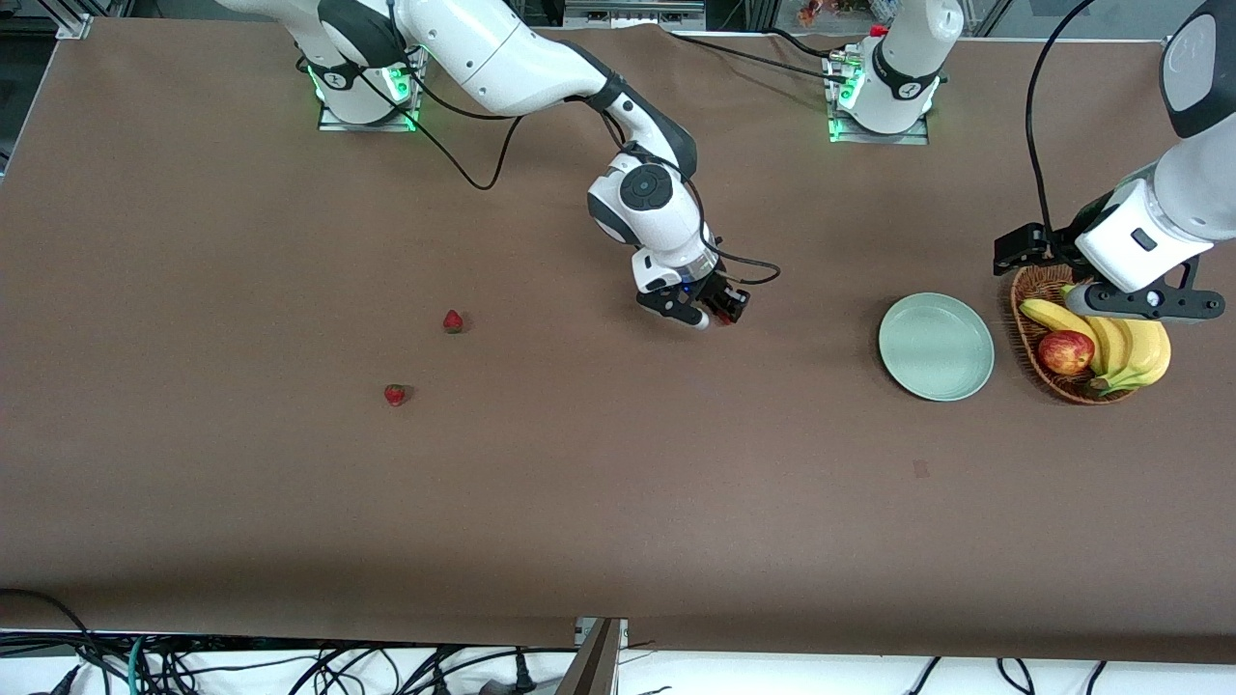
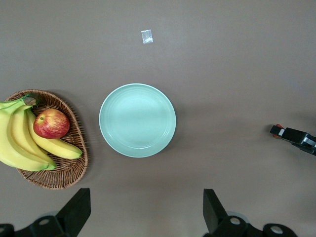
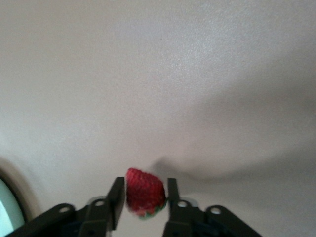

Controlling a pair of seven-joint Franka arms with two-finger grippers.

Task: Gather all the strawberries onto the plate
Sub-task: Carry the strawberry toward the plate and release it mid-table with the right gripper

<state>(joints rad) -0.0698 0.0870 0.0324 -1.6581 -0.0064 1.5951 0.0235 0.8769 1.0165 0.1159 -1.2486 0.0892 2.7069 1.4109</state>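
My right gripper (image 1: 716, 314) is up over the middle of the table, opening around one strawberry (image 3: 144, 192), which sits between its fingers in the right wrist view. Two more strawberries lie on the table toward the right arm's end, one (image 1: 452, 321) farther from the front camera than the other (image 1: 395, 394). The pale green plate (image 1: 936, 347) lies empty beside the basket and also shows in the left wrist view (image 2: 137, 120). My left gripper (image 1: 1144, 304) hangs open and empty over the basket, and its fingers (image 2: 75, 212) stand wide apart.
A wicker basket (image 1: 1025, 294) at the left arm's end holds a red apple (image 1: 1065, 351) and bananas (image 1: 1135, 349). A small pale scrap (image 2: 146, 36) lies on the table near the plate. The plate's rim shows in the right wrist view (image 3: 7, 207).
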